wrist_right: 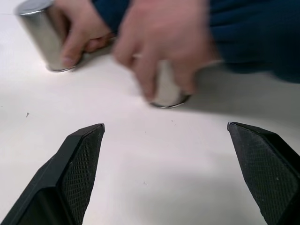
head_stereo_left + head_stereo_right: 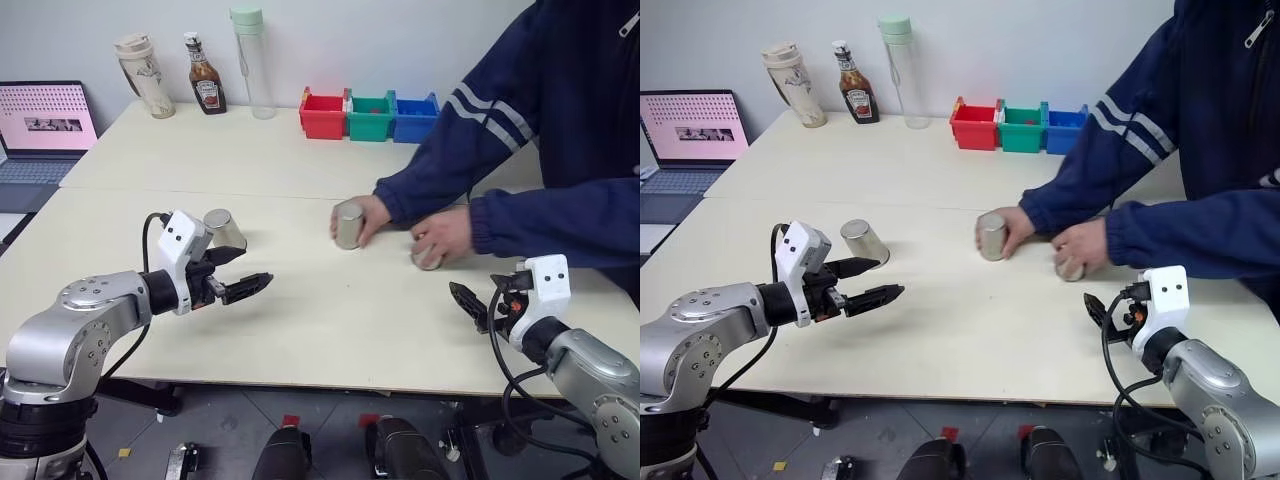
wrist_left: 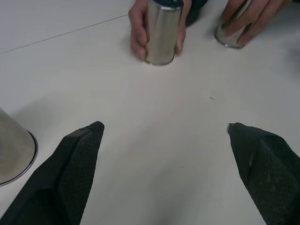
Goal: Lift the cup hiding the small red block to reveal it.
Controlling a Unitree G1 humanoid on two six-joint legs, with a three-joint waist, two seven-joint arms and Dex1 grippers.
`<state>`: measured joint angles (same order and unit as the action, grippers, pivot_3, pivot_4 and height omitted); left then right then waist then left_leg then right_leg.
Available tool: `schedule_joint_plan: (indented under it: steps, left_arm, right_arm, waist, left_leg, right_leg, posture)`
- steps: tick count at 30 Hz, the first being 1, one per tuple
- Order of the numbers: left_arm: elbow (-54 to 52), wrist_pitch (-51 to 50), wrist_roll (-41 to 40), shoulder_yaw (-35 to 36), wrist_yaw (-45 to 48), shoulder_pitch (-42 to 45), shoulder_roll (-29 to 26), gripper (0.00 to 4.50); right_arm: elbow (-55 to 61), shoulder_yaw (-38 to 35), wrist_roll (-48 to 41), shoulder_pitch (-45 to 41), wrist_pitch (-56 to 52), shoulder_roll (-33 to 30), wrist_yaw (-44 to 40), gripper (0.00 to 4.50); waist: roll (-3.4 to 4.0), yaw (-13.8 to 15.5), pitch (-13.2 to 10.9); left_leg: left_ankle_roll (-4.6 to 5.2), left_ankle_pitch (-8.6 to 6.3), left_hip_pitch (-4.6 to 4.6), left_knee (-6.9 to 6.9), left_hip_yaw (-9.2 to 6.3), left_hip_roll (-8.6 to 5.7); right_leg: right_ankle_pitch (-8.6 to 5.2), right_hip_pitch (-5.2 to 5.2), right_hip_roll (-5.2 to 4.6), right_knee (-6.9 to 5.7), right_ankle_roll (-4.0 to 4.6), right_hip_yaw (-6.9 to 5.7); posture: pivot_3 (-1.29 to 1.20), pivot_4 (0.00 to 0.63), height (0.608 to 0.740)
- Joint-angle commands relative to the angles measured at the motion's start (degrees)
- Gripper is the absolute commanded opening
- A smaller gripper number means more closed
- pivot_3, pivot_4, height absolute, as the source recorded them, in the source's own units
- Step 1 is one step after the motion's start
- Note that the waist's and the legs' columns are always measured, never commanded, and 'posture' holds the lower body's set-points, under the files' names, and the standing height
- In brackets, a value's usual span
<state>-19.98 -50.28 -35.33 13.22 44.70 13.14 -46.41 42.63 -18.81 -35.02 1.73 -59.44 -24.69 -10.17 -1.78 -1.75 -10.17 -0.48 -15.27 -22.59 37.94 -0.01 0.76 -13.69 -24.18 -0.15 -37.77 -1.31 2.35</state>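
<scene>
My left gripper hangs over the table with its jaws spread wide, gripping nothing. Just behind it stands an upturned metal cup, whose rim edges into my left wrist view. My right gripper is spread just as wide and empty. Ahead of it, a person's hand covers a second cup, and their other hand grips a third cup. I can't see the small red block, so I cannot tell which cup hides it. Far beyond my left gripper a sauce bottle carries a label I can't read, beside a tumbler and a laptop.
</scene>
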Motion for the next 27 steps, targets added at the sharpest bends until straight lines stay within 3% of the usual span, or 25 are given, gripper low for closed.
schedule_joint_plan:
  steps: [1,27]
  left_arm:
    - [-0.84,1.24,-0.14,0.75,0.48,0.6,-1.05,4.5]
    - [-0.67,2.88,1.02,0.11,0.72,-0.25,-2.19,4.5]
  right_arm:
    - [1.22,-0.19,-0.25,-0.44,1.02,-0.81,-0.45,4.46]
    - [1.63,-0.28,-0.77,-0.46,0.55,-2.28,-1.22,4.46]
  waist:
    - [0.0,-0.01,0.0]
    - [0.0,0.0,0.0]
  left_leg:
    - [0.0,0.0,0.0,0.0,0.0,0.0]
    - [0.0,0.0,0.01,0.01,0.0,0.0]
  right_leg:
    - [0.0,0.0,0.0,0.0,0.0,0.0]
    - [0.0,0.0,0.0,-0.02,0.0,0.0]
  posture:
    - [0.0,0.15,0.74]
    - [0.0,0.15,0.74]
